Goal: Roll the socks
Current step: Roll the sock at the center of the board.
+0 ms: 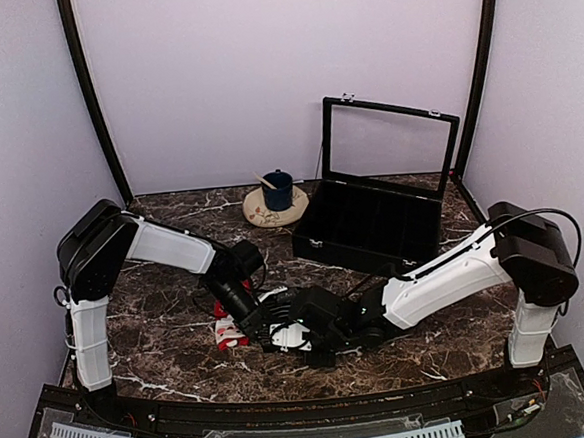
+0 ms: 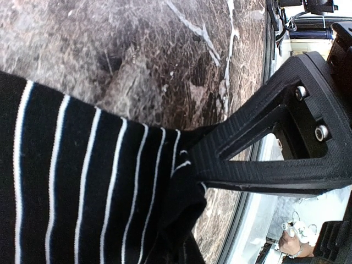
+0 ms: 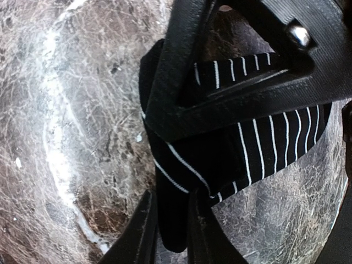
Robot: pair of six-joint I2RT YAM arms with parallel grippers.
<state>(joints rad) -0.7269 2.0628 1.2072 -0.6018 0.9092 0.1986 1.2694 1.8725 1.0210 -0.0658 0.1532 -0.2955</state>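
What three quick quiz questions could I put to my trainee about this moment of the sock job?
1. True or false: the black case at the back of the table has its lid standing open.
2. In the right wrist view, what are the jaws of the right gripper shut on?
3. What stands on the saucer beside the case? A. a blue mug B. a bottle C. a bowl

Key: 1 true; 2 the black striped sock; 3 A.
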